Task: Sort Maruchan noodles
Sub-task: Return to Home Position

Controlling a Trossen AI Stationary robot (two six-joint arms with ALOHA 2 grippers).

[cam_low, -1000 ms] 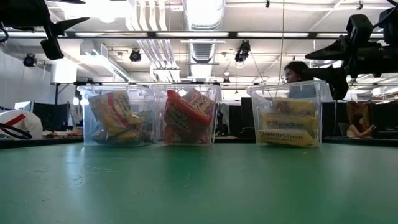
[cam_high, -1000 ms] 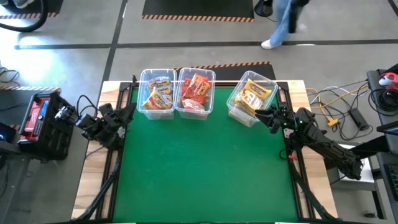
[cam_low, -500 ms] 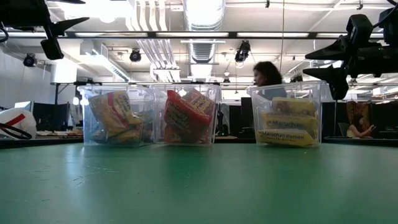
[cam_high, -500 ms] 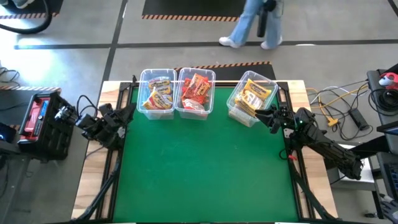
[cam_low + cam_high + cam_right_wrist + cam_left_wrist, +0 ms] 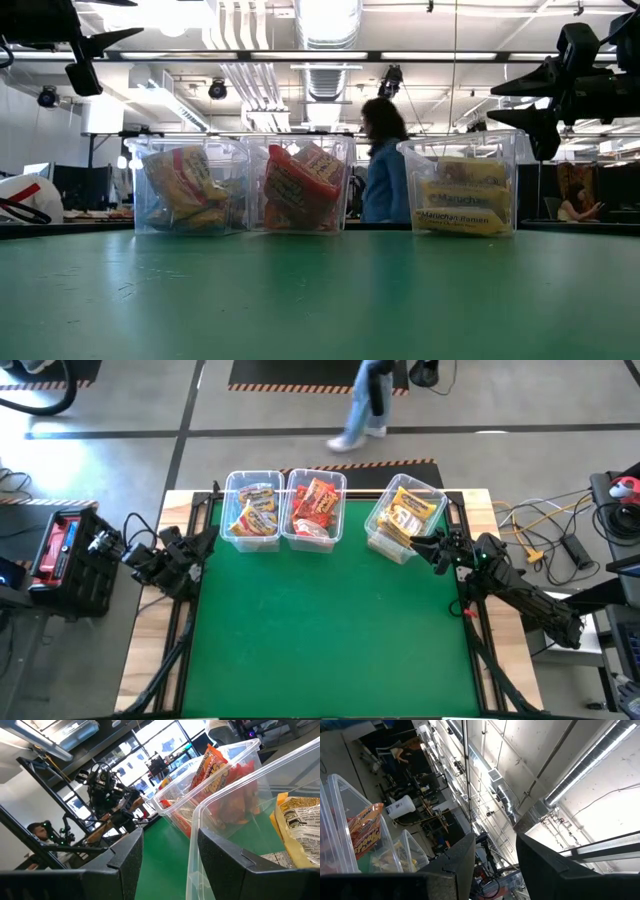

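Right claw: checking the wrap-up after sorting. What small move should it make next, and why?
Probably draw the right claw back from the right bin toward its table edge: it hangs open and empty beside that bin, and every Maruchan packet seen already lies in a bin.

The left arm and the right arm are showing as matte black, built from slim jointed segments, with thin dark cables looping alongside. The left pincer and the right pincer are each ending in two dark, flat-faced, tapering fingers.
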